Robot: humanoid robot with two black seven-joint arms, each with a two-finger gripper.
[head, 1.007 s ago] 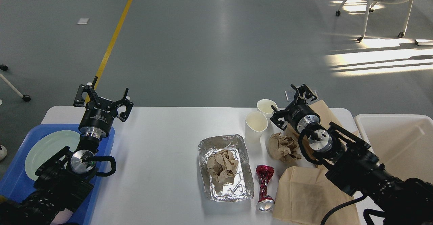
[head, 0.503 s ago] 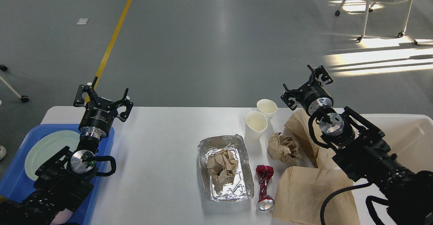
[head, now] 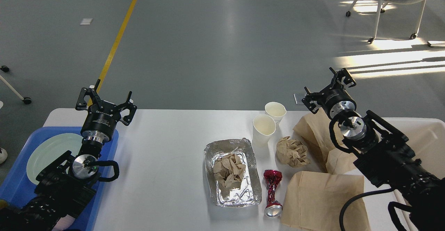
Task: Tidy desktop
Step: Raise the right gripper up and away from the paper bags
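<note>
Grey floor lay beyond the desktop (head: 167,147), still littered w/ cups (head: 264,129), foil tray (head: 232,170), can (head: 272,192); both grippers, left (head: 106,102) & right (head: 328,90), hovered open, empty; next probably needs a grasp on trash.

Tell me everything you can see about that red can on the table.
The can is a shiny red metal drinks can, crushed and pinched thin at its waist. It lies on its side on the white desktop, its silver end facing the near edge. It sits between the foil tray on its left and a flat brown bag on its right, close to both; contact is unclear. Neither hand touches it.
</note>
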